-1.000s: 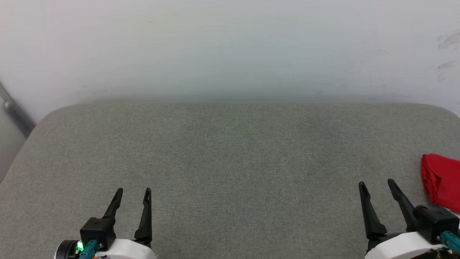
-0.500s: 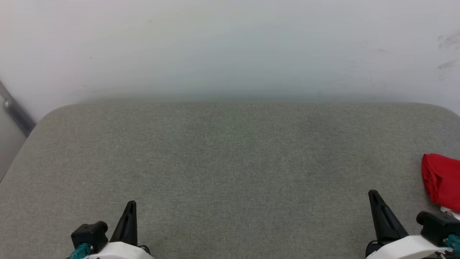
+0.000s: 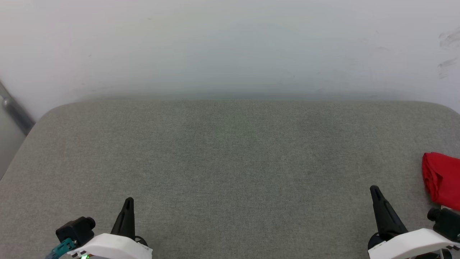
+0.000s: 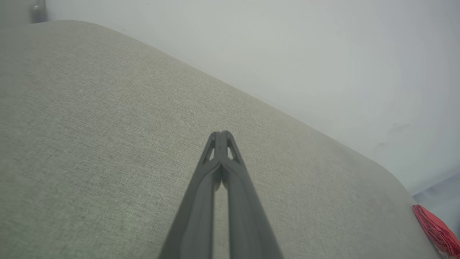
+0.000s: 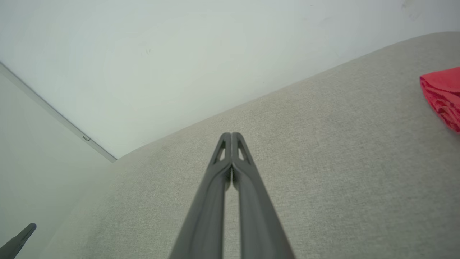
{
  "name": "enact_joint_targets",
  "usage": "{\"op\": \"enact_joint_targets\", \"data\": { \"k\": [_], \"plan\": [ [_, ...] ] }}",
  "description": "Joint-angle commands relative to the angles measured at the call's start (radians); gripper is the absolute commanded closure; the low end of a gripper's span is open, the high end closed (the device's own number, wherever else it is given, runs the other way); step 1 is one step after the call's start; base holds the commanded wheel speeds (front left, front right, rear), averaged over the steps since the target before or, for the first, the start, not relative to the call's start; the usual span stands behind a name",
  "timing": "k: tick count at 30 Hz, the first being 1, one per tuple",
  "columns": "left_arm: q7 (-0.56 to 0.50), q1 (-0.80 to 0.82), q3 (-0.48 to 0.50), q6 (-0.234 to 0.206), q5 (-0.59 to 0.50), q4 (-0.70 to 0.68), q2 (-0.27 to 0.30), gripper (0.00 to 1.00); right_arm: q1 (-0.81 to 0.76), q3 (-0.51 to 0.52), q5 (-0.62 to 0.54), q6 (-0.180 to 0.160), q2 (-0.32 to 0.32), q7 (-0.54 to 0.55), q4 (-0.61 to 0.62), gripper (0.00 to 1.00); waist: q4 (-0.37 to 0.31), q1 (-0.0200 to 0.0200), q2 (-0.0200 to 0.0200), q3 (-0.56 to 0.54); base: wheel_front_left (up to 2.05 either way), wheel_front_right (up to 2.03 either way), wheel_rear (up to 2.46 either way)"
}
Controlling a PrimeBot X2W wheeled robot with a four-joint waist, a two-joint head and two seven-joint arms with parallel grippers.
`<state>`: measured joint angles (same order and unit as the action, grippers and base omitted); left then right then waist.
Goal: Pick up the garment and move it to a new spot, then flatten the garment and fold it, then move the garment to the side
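The garment (image 3: 444, 180) lies folded into a red bundle at the right edge of the grey table (image 3: 230, 162); it also shows as a red patch (image 5: 444, 95) in the right wrist view and a red sliver (image 4: 435, 230) in the left wrist view. My left gripper (image 3: 128, 202) is held well above the table at the front left, fingers pressed together with nothing in them (image 4: 222, 135). My right gripper (image 3: 375, 190) sits at the front right, shut and empty (image 5: 231, 136), a short way left of the garment and not touching it.
A white wall (image 3: 230, 46) rises behind the table's rounded far edge. A grey metal bar (image 3: 14, 113) slants down past the table's back left corner.
Both grippers went from open to shut, with nothing between the fingers. Both arms barely moved. The garment has stayed where it was.
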<state>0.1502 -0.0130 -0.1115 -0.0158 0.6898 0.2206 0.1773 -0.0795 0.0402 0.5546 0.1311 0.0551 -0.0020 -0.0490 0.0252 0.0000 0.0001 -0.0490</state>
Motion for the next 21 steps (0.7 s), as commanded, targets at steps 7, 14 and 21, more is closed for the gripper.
{"op": "enact_joint_targets", "data": {
  "k": [7,14,21],
  "plan": [
    [-0.034,0.043,0.035,0.023,0.119,-0.008,-0.013,1.00,0.052,0.007,0.143,0.000,0.009,0.010,-0.014,1.00,-0.002,0.0000,-0.0001,0.004,0.00,0.00,0.00],
    [-0.056,0.052,0.053,0.035,0.195,-0.005,-0.023,1.00,0.065,0.010,0.231,0.000,0.011,0.018,-0.031,1.00,-0.003,0.0000,-0.0001,0.007,0.00,0.00,0.00],
    [-0.079,0.061,0.074,0.047,0.277,-0.002,-0.035,1.00,0.081,0.014,0.327,0.000,0.011,0.026,-0.049,1.00,-0.005,0.0000,-0.0001,0.011,0.00,0.00,0.00]
  ]
}}
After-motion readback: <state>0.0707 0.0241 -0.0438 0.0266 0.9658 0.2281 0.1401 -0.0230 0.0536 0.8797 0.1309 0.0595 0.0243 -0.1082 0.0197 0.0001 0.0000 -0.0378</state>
